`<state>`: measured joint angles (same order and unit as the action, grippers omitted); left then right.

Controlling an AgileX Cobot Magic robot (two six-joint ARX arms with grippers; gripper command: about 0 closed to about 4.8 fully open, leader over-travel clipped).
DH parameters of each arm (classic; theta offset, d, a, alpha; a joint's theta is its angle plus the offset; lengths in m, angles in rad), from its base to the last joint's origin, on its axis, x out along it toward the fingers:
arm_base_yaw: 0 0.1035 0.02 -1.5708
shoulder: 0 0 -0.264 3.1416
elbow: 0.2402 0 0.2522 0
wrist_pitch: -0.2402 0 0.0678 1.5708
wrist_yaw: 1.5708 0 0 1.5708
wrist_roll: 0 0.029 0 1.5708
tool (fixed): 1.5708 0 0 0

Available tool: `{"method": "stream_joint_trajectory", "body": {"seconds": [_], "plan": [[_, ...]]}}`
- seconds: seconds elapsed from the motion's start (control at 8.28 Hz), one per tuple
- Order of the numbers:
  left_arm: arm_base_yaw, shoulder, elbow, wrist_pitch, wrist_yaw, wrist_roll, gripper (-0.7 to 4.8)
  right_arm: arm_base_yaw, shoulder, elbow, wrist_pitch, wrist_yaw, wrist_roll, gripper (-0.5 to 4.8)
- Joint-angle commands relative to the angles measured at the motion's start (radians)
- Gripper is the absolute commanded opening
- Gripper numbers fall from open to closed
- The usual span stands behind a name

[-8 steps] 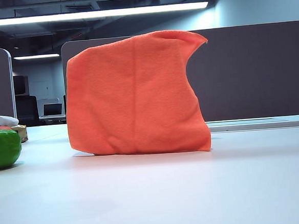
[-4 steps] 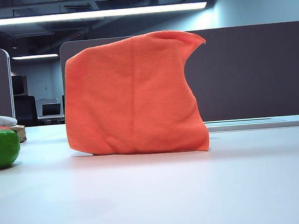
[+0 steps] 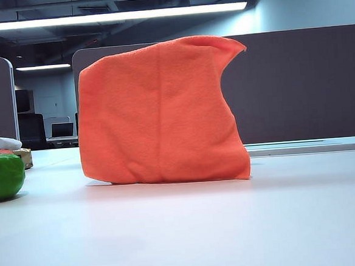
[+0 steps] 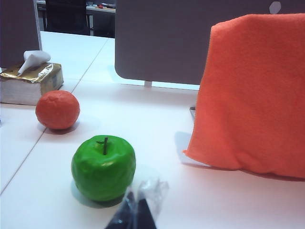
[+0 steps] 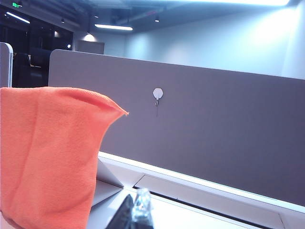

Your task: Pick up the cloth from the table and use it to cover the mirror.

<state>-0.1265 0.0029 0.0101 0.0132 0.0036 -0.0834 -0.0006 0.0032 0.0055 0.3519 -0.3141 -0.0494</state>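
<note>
The orange cloth (image 3: 161, 113) hangs draped over the upright mirror and reaches down to the white table (image 3: 245, 225). It hides the mirror's face. Only a grey slanted piece of the mirror's back (image 5: 107, 177) peeks out beside the cloth (image 5: 47, 157). No gripper shows in the exterior view. My left gripper (image 4: 136, 199) sits low over the table, shut and empty, just in front of a green apple (image 4: 103, 167), with the cloth (image 4: 252, 95) off to one side. My right gripper (image 5: 137, 202) is shut and empty too, beside the cloth's hanging edge.
The green apple (image 3: 2, 175) stands at the left table edge of the exterior view. An orange ball (image 4: 57, 109) and a gold tissue box (image 4: 31, 81) with a white tissue lie behind it. Grey partition walls (image 3: 302, 85) close off the back.
</note>
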Motion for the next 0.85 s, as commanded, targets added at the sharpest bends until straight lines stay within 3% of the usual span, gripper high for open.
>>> {"method": "stream_joint_trajectory", "body": {"seconds": [0.12,0.36,0.48,0.85], "plan": [[0.000,0.001,0.002,0.019,0.024,0.010,-0.06,0.000,-0.001,-0.001,-0.103,0.063,-0.034,-0.03],[-0.002,0.001,0.001,0.009,0.023,0.052,-0.06,0.000,-0.001,-0.001,-0.115,0.101,-0.034,-0.03],[-0.002,0.001,0.001,-0.002,0.024,0.147,-0.06,0.000,-0.001,-0.001,-0.138,0.164,-0.032,-0.03],[-0.002,0.001,0.001,0.011,0.020,0.147,-0.06,0.000,-0.001,-0.001,-0.215,0.195,0.013,-0.03]]}}
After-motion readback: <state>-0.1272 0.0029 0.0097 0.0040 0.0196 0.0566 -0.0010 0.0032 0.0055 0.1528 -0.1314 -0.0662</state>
